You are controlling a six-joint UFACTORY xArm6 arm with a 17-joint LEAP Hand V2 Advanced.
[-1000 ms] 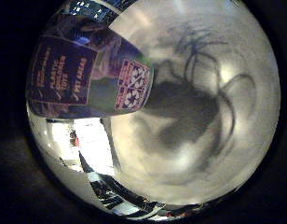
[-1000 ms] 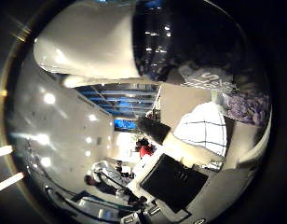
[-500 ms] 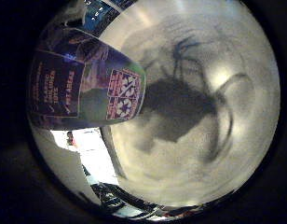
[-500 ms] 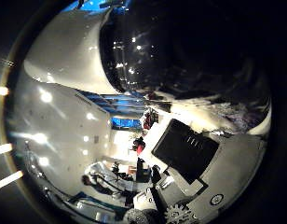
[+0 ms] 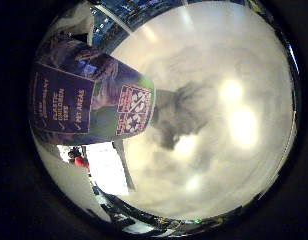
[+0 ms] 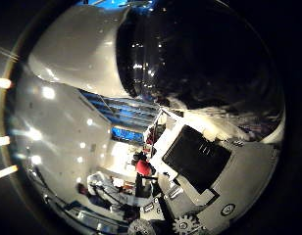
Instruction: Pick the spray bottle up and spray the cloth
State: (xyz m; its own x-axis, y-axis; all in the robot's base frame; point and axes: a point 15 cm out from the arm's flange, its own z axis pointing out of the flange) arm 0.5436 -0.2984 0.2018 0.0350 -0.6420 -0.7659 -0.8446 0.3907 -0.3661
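Observation:
The spray bottle [image 5: 94, 105] fills one side of the little finger side view, its purple and green label pressed close to my palm. Its white spray head [image 6: 77, 54] and dark, glossy neck [image 6: 190, 58] loom large in the thumb side view. My right hand [image 6: 205, 166] shows as a white and black finger with a gear, curled alongside the bottle's neck. Below the bottle lies a pale tabletop [image 5: 234, 150] with a soft, blurred shadow [image 5: 179, 115] on it. I cannot make out the cloth in either view.
Past the spray head is the room, with ceiling lights [image 6: 4, 83], blue-lit beams [image 6: 126, 107] and distant furniture. A bright white strip [image 5: 109, 165] runs beside the table's edge.
The bottle's head now fills more of the thumb side view, and the finger has closed in beside its neck. The sharp, spidery shadow on the table has turned soft and blurred.

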